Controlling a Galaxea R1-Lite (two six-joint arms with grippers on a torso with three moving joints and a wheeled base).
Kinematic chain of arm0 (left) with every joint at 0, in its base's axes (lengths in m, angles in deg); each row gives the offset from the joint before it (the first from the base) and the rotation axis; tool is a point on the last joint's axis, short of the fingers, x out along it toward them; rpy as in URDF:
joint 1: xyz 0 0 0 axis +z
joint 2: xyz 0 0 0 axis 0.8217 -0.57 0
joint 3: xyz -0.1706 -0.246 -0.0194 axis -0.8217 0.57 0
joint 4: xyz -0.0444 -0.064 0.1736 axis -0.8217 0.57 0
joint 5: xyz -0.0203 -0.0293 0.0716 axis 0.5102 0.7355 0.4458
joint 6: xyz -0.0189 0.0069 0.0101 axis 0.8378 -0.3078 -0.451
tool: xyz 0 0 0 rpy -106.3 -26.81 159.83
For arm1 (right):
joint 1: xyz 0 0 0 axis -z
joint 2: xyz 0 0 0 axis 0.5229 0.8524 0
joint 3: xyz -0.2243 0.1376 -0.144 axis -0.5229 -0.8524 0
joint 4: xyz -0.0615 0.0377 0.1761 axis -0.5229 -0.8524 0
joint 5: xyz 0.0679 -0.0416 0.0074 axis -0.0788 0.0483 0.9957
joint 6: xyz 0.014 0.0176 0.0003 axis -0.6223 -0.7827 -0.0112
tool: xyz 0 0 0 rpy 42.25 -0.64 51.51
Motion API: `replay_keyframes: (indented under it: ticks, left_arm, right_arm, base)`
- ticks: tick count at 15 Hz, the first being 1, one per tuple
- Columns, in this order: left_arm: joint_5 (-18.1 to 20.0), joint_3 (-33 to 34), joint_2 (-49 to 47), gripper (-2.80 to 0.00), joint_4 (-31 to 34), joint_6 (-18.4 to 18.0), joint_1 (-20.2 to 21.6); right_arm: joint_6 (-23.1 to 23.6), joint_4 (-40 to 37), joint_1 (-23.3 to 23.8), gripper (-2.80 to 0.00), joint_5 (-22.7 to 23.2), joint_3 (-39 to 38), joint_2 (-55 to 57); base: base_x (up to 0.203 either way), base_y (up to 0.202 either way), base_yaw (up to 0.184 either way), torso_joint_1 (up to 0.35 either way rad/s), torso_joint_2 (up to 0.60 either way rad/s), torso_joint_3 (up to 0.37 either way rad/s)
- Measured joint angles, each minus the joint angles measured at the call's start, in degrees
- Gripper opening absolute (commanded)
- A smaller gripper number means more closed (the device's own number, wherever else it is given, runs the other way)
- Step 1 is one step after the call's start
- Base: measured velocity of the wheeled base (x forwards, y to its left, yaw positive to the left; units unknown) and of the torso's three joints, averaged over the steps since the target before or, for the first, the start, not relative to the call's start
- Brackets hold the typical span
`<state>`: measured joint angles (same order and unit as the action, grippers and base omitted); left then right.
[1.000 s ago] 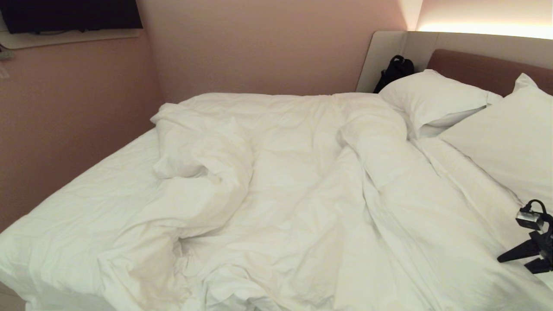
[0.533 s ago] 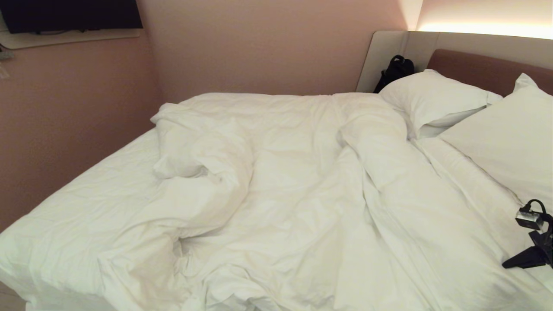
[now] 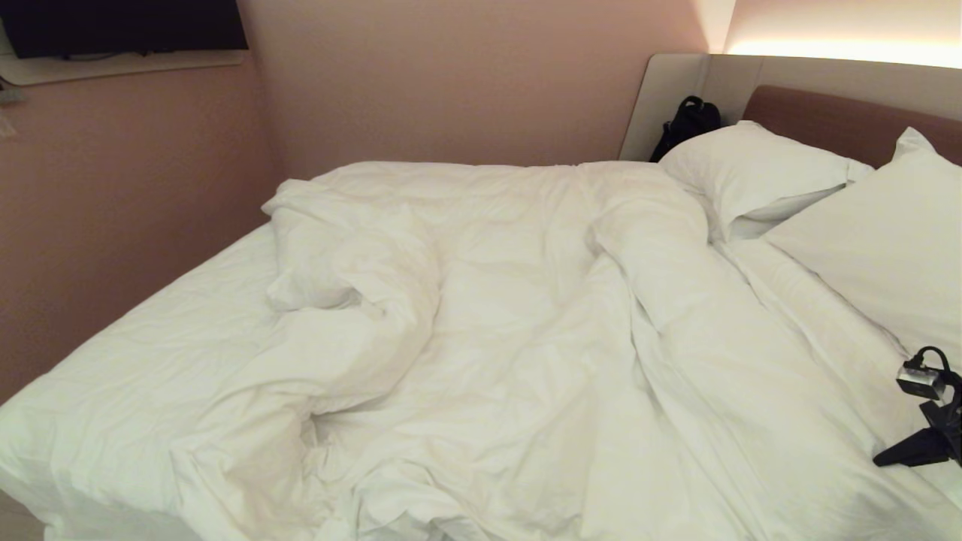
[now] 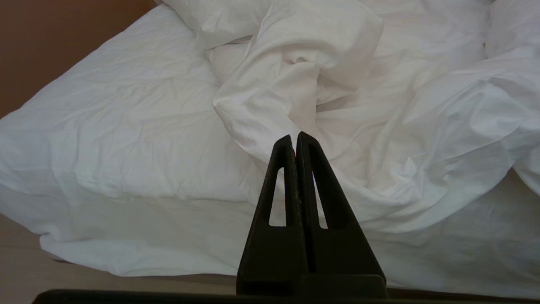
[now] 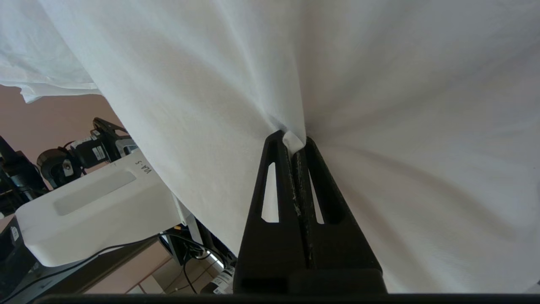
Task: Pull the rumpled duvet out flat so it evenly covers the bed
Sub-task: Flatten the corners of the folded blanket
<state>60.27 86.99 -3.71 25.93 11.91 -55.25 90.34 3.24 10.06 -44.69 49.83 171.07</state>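
The duvet (image 3: 481, 323) is lying bunched across the middle of the bed (image 3: 128, 361), heaped toward the foot-end corner nearest the robot and leaving a wide strip of fitted sheet (image 3: 150, 330) bare along the foot end. Judging by its puffy folds, it is soft and bulky and fairly light, so it will likely be dragging and stretching rather than sliding as one piece; a hem or corner looks like the best hold, since a pinch of the middle would only raise a peak.

The right gripper (image 5: 294, 141) is at the near edge of the bed by the head end, its jaws closed on a small pinch of the white cloth, with creases fanning out from the pinch. The left gripper (image 4: 294, 137) is parked off the foot-end corner, jaws pressed together and holding nothing, facing a rolled fold of duvet.

Two pillows (image 3: 751, 176) are resting against the brown headboard (image 3: 827, 120) with its beige surround. A black bag (image 3: 688, 120) is sitting at the far head-end corner. Pink walls are closing in the far side, and a dark screen (image 3: 120, 22) is hanging on the wall past the foot end.
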Motion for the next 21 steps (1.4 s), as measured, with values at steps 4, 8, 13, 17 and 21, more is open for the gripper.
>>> replay_keyframes:
  ticks: [4,8,13,17,21]
  left_arm:
    - [-0.01,0.00,0.00,-2.80,0.00,-0.02,0.00]
    - [0.00,0.00,0.00,-2.80,0.00,0.00,0.00]
    - [-0.01,0.00,0.00,-2.80,-0.02,0.00,0.00]
    - [0.00,0.00,0.00,-2.80,0.00,0.00,0.00]
    - [0.00,0.00,0.00,-2.80,0.00,0.00,0.00]
  right_arm:
    - [-0.02,0.09,0.00,-2.80,-0.02,0.00,0.00]
    - [0.00,0.15,0.00,-2.80,-0.04,0.00,0.00]
    - [-0.08,0.11,1.24,-2.80,-0.02,0.09,-0.29]
    - [-0.09,-0.95,4.06,-2.80,0.24,-0.24,-2.24]
    - [-0.20,-1.62,7.14,-2.80,-0.09,-0.28,-5.16]
  base:
    - [0.000,0.000,0.000,0.000,0.00,0.000]
    - [0.000,0.000,0.000,0.000,0.00,0.000]
    - [0.000,0.000,0.000,0.000,0.00,0.000]
    - [0.000,0.000,0.000,0.000,0.00,0.000]
    - [0.000,0.000,0.000,0.000,0.00,0.000]
